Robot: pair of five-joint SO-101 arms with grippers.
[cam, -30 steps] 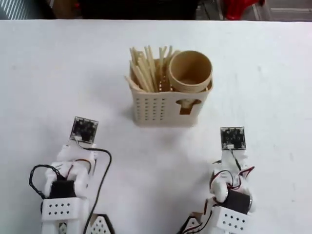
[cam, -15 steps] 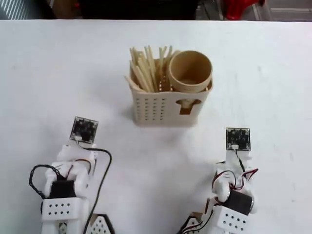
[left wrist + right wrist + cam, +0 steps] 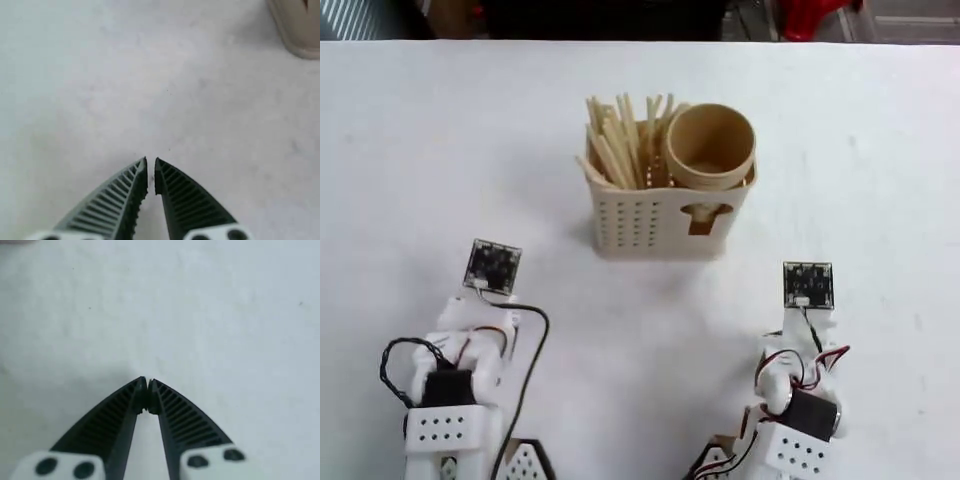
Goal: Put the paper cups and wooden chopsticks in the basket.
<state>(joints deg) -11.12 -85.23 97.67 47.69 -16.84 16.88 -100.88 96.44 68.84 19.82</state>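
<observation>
apparently the paper cups [image 3: 710, 145] are nested in the right half of the basket [image 3: 660, 225], and the wooden chopsticks [image 3: 620, 140] are stood loosely in its left half, at the middle of the table [image 3: 420, 150]. the left gripper [image 3: 150, 172] and the right gripper [image 3: 146, 387] are pinched closed on nothing, at the near edge, well apart from the basket. the cups are judged light and easily crushed, best taken gently at the rim; the chopsticks are judged stiff, smooth and slippery, best taken mid-length.

White shells are being worn by the left arm [image 3: 455, 400] and right arm [image 3: 798, 425]; black ribbed fingers [image 3: 120, 200], a black cable [image 3: 542, 335] and red wires [image 3: 828, 350] are being shown.
</observation>
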